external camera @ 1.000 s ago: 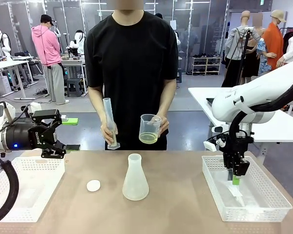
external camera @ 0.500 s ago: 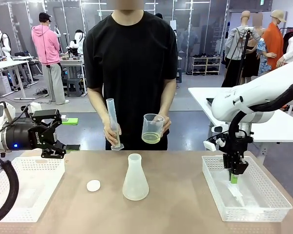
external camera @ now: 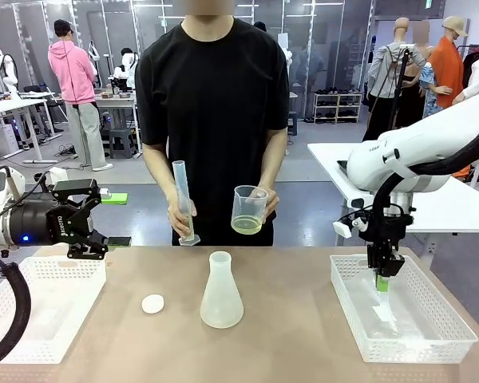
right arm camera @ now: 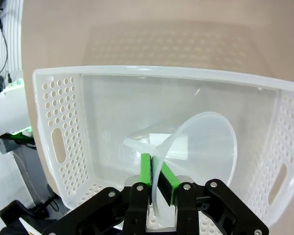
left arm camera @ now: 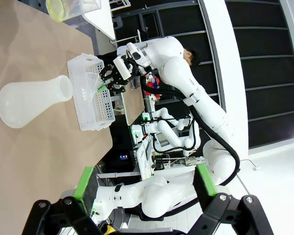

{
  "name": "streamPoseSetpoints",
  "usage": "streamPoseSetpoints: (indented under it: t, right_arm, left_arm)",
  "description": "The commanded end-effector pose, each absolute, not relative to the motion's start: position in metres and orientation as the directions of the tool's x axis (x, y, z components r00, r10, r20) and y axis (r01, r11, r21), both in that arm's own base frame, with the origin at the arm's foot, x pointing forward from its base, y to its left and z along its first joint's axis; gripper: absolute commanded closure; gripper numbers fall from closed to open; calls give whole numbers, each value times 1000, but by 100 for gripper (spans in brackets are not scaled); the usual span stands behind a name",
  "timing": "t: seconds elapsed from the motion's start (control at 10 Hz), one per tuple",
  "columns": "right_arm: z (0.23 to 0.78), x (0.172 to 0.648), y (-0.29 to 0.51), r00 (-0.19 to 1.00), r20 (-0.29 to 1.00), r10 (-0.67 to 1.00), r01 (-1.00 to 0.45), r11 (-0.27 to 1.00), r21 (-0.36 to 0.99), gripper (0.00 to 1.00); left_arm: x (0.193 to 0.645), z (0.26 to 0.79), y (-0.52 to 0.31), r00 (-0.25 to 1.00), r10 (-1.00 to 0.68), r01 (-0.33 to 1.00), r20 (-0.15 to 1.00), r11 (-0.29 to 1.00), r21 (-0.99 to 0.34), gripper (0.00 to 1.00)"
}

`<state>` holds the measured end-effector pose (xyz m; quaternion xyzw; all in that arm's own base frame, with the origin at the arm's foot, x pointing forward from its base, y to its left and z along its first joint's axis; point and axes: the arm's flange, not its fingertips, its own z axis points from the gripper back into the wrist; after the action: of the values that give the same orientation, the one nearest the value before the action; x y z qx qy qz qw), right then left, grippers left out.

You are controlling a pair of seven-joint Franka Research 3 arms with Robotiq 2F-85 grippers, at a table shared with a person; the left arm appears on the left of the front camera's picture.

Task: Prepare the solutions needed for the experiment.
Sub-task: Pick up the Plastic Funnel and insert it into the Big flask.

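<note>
Robot's right hand (right arm camera: 156, 177) just clamped the funnel (right arm camera: 206, 142) rim and lifted slightly in the basket (right arm camera: 59, 112) at the right edge of the table (external camera: 295, 335), left hand (external camera: 97, 217) spread. The solution (external camera: 245, 227) is in the person's beaker (external camera: 248, 203) past the far edge, so pouring's close

Table (external camera: 303, 335): smooth, matt tan top, faintly mottled.
Conical flask (external camera: 221, 295): frosted translucent plastic with a dull sheen.
Left basket (external camera: 80, 307) and right basket (external camera: 341, 291): white perforated plastic, semi-gloss.
Funnel (right arm camera: 206, 147): thin, smooth, translucent plastic.
Right gripper (right arm camera: 157, 174): matt black body with bright metal screw heads. Its pads (right arm camera: 145, 171) are green, rubber-like and dull.
Right arm shell (external camera: 415, 155): glossy white plastic.
Beaker (external camera: 248, 210) and measuring cylinder (external camera: 181, 199): clear and smooth; plastic or glass cannot be told.
Solution (external camera: 245, 227): clear pale yellow-green liquid.
Stopper (external camera: 152, 303): white and matt.
Shirt (external camera: 211, 96): matt black cloth.
</note>
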<state>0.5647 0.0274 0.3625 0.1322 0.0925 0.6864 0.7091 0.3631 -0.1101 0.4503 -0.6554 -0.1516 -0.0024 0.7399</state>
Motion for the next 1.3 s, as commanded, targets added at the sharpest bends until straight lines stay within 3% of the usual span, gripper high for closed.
streamPoseSetpoints:
  t: [0.0,0.4,0.7,1.2]
  right_arm:
    - [392,560,29,103,34,994,-963,91,255,100]
    - [453,549,27,198,2,980,-976,197,94,100]
    - [508,537,31,333,62,941,-926,339,-165,100]
    - [551,497,41,413,96,906,-843,420,-336,100]
  left_arm:
    - [363,451,-108,953,198,206,232,143,-968,0]
    - [363,451,-108,953,198,206,232,143,-968,0]
    - [363,451,-108,953,198,206,232,143,-968,0]
    - [363,451,-108,953,198,206,232,143,-968,0]
